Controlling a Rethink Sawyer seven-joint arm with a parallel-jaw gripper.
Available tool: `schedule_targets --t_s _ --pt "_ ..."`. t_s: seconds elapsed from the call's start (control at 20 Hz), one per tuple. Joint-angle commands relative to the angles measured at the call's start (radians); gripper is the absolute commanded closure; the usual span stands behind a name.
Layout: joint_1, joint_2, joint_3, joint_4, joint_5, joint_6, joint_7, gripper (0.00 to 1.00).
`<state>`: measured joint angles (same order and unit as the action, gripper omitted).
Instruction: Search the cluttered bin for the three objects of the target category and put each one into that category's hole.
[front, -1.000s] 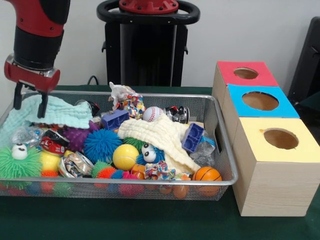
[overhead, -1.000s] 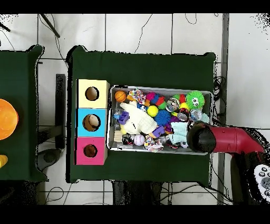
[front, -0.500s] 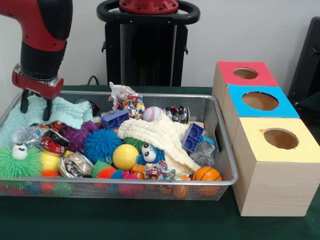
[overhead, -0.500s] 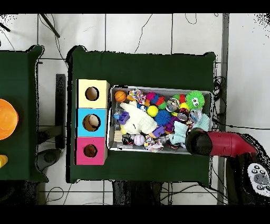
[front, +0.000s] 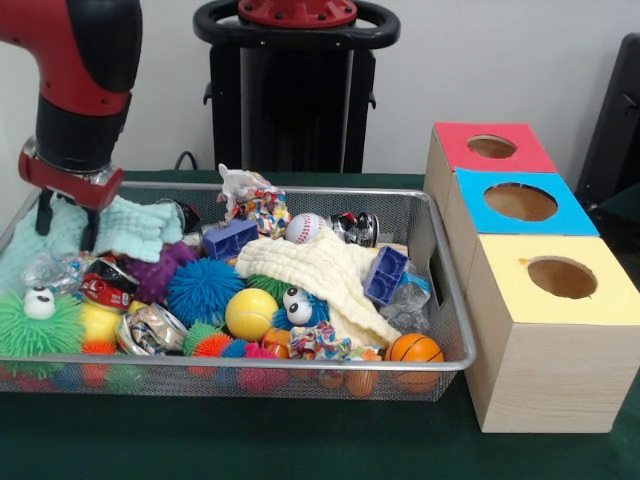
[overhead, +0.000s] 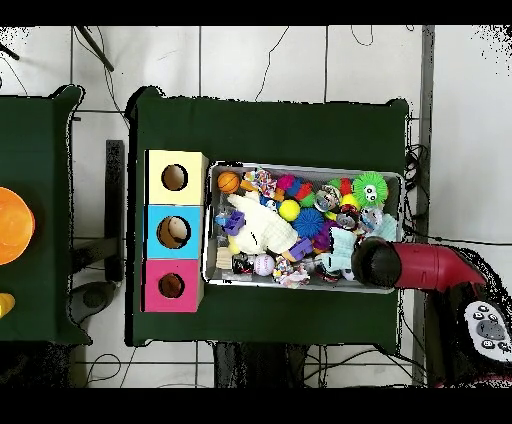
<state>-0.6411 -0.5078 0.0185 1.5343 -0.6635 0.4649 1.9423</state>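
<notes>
Red and black robot arm (front: 85, 70) poised, wrist pointing down at a slight tilt.

Its claw (front: 65, 222) hangs from a red collar below a black cuff, two dark fingers (front: 42, 212) parted and pointing downward; seen from overhead, the red forearm (overhead: 425, 268) reaches in horizontally from the right.

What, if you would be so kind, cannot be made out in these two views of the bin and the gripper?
- Front view: the gripper hangs over the mint cloth; contact cannot be judged.
- Overhead view: the arm's black wrist hides the gripper's fingers.
- Both views: whatever lies under the cream cloth is covered.
- Front view: the insides of the red box, blue box and yellow box are only partly visible.
</notes>
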Motion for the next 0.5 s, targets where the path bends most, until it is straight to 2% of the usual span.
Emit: schedule_targets --t_s 0.05,0.1,0.15,0.3,0.5 --pt "-0.018 0.103 0.035 -0.048 0.048 -0.044 0.109 0.00" --pt "-0.040 0.102 0.063 -0.036 0.052 -0.082 0.094 0.00" --pt "-0.047 0.103 0.074 -0.033 0.053 -0.102 0.078 1.00" --pt "-0.079 0.102 0.116 -0.023 0.058 -0.107 0.032 1.00" --pt "-0.072 0.102 0.124 -0.050 0.050 -0.080 -0.003 1.00"
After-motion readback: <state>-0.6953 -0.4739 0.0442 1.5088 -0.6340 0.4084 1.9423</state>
